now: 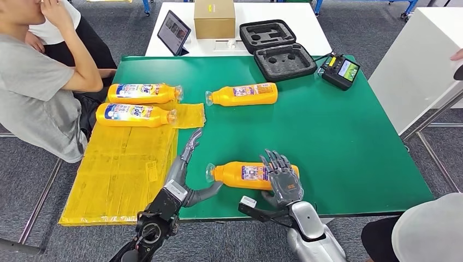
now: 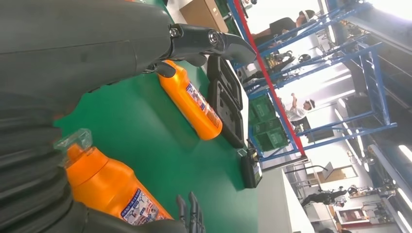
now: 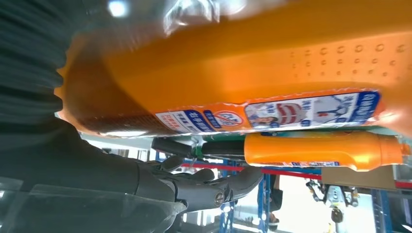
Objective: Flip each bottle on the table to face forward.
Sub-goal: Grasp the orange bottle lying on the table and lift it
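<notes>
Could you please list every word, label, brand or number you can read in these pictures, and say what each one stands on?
Little text can be read with confidence.
Labels on the two orange bottles on the yellow sheet: large blue lettering, "Tide".
Label on the far bottle: too small.
Label on the near bottle under the right hand: small print, blurred.
Cardboard box mark, tablet and controller screen: illegible.

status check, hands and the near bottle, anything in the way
Right hand rests on nearest orange plastic bottle. Left hand open by its clear cap. Nothing blocking.
</notes>
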